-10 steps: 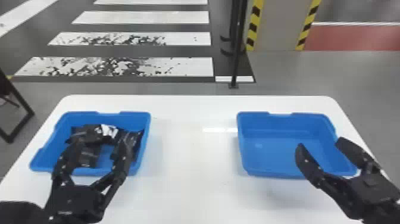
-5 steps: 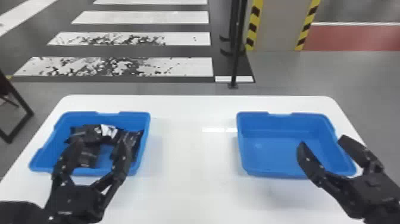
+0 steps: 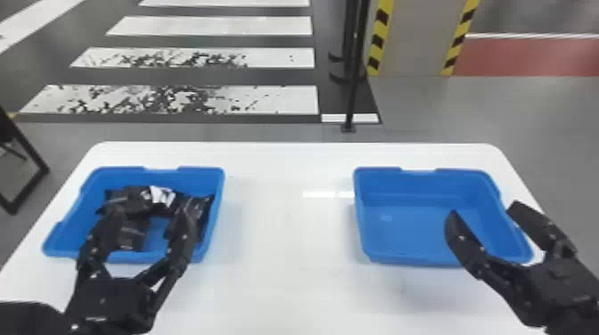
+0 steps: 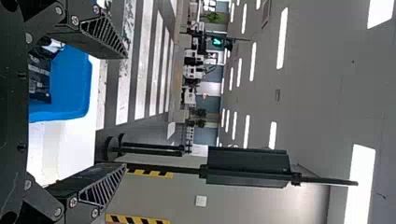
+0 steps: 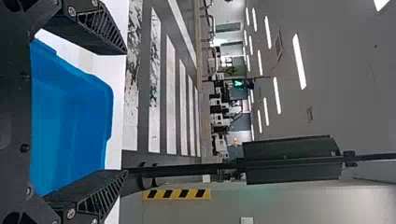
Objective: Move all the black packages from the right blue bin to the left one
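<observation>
Several black packages point(image 3: 129, 200) lie in the left blue bin point(image 3: 153, 175), one against its right wall. The right blue bin point(image 3: 401, 181) holds nothing that shows. My left gripper point(image 3: 143, 218) is open above the near part of the left bin, hiding some of the packages behind it. Open too, my right gripper point(image 3: 481, 209) is over the right side of the right bin. In the left wrist view, my left gripper point(image 4: 125, 111) has nothing between its fingers, and a black package point(image 4: 39, 74) shows in the bin. In the right wrist view, my right gripper point(image 5: 126, 112) is likewise holding nothing.
The white table point(image 3: 285, 267) has a wide gap between the two bins. Beyond its far edge a thin black post point(image 3: 355, 75) stands on the floor. A dark metal frame point(image 3: 26, 191) stands to the left of the table.
My right gripper has hardly moved. The left gripper, the bins and the packages look the same.
</observation>
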